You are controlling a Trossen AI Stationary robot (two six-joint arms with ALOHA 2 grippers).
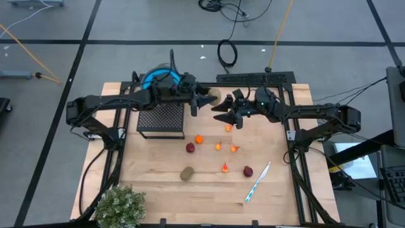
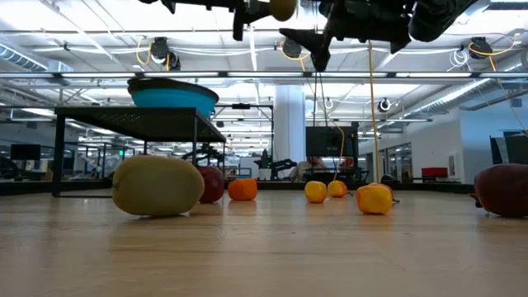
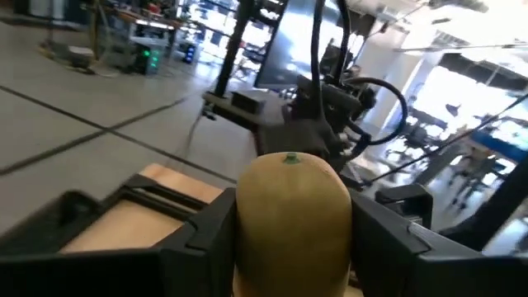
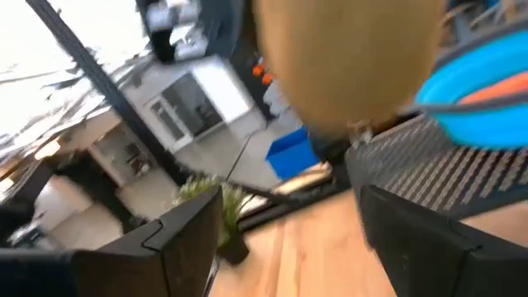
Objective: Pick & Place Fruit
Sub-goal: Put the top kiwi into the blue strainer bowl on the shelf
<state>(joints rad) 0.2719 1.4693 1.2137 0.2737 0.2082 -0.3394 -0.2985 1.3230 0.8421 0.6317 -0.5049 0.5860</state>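
Fruit, a tan oval [image 3: 293, 219], is pinched in the left pincer [image 1: 209, 99] high above the worktop [image 1: 158, 190]. Facing it, the right pincer [image 1: 223, 113] hangs spread. Other fruits [image 1: 190, 147] lie scattered below, beside a knife [image 1: 257, 182].

Probably a robotics lab: grey tiled floor [image 1: 126, 25] with loose black cables [image 1: 228, 52], distant white-lit workstation benches [image 2: 429, 175].

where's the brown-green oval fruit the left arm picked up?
High view: the oval fruit is held in the left gripper, above the table's far middle, right of the black mesh stand and facing the open right gripper.
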